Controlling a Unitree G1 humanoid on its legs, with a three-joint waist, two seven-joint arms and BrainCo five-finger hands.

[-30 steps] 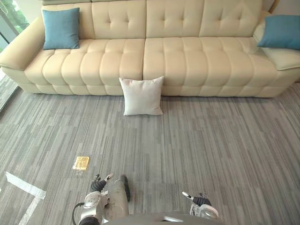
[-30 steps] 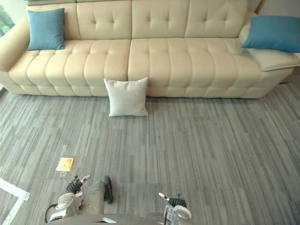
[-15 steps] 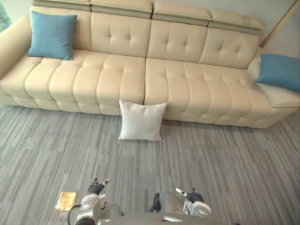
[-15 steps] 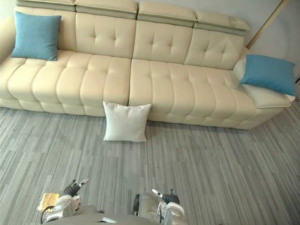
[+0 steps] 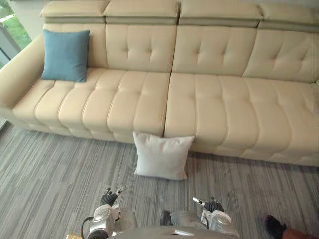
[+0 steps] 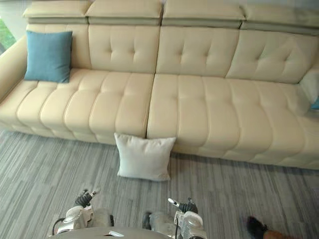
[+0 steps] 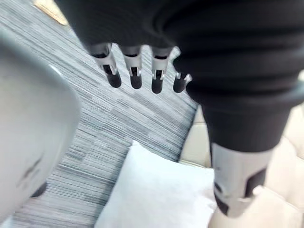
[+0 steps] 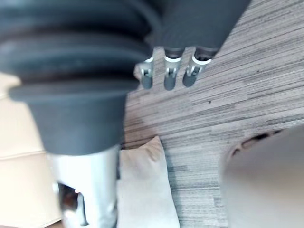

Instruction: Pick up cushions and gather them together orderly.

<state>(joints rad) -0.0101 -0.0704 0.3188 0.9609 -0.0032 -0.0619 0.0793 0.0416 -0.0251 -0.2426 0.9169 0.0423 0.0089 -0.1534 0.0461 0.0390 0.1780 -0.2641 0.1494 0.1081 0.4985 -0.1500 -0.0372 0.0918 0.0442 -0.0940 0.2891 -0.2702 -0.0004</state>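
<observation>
A white cushion (image 5: 162, 155) stands on the grey carpet and leans against the front of the cream sofa (image 5: 214, 99), near its middle seam. A blue cushion (image 5: 65, 55) rests upright in the sofa's left corner. The edge of another blue cushion (image 6: 316, 102) peeks in at the sofa's far right. My left hand (image 5: 107, 197) and right hand (image 5: 213, 205) hang low near me, short of the white cushion, each empty. In the left wrist view the fingers (image 7: 135, 76) are straight above the carpet, with the white cushion (image 7: 156, 194) beyond. The right hand's fingers (image 8: 168, 78) are likewise relaxed.
A person's dark shoe (image 5: 275, 226) stands on the carpet at the lower right. A small tan flat item (image 7: 50, 10) lies on the floor behind my left hand. Open carpet stretches left and right of the white cushion.
The camera has come closer to the sofa, so the white cushion now sits lower and larger. A person's shoe has entered at the lower right. Both hands stay low and empty.
</observation>
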